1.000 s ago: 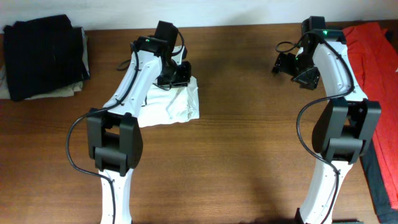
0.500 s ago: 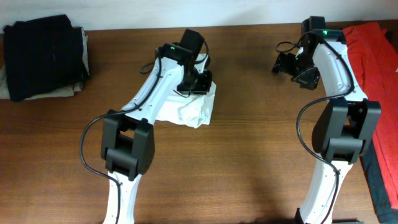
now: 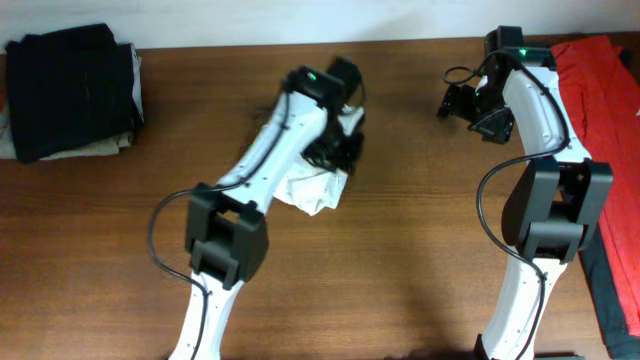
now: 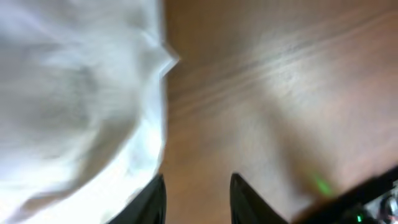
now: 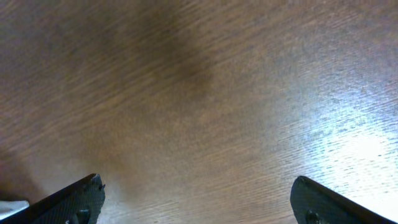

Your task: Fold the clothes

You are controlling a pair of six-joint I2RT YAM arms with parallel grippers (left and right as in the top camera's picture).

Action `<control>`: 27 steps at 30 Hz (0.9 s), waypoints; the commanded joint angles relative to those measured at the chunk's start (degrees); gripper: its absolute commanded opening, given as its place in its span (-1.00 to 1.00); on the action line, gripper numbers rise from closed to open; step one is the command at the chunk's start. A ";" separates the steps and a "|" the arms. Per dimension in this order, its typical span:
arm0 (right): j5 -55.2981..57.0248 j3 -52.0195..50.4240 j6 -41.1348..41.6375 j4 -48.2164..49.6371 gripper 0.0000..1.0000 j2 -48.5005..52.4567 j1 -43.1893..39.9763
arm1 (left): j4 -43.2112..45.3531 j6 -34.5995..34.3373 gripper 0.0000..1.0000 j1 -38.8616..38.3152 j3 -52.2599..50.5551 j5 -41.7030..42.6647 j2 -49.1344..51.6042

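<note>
Your left gripper (image 4: 198,198) has its jaws apart, with only bare wood showing between them. The wrist view is blurred. White cloth runs just beside one finger, and you cannot tell whether it touches. From above, the white T-shirt (image 3: 315,186) lies bunched on the table (image 3: 400,260) near its middle, spreading toward 7 o'clock from that gripper. Your right gripper (image 5: 196,193) stands wide apart over bare wood, at 2 o'clock from the T-shirt. Folded black clothes (image 3: 70,90) sit at the table's 10 o'clock, and a red garment (image 3: 600,90) at 2 o'clock.
</note>
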 commanded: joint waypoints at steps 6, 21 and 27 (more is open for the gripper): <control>0.57 -0.20 0.68 0.02 0.97 -0.63 -0.15 | -13.11 5.31 0.66 14.45 1.09 -4.92 -0.33; 0.57 -0.20 0.68 0.02 0.97 -0.63 -0.15 | 2.29 16.37 -0.57 11.17 -16.85 15.28 -0.35; 0.57 -0.20 0.68 0.02 0.97 -0.63 -0.15 | -1.73 16.41 -0.90 7.17 -16.70 15.26 -0.39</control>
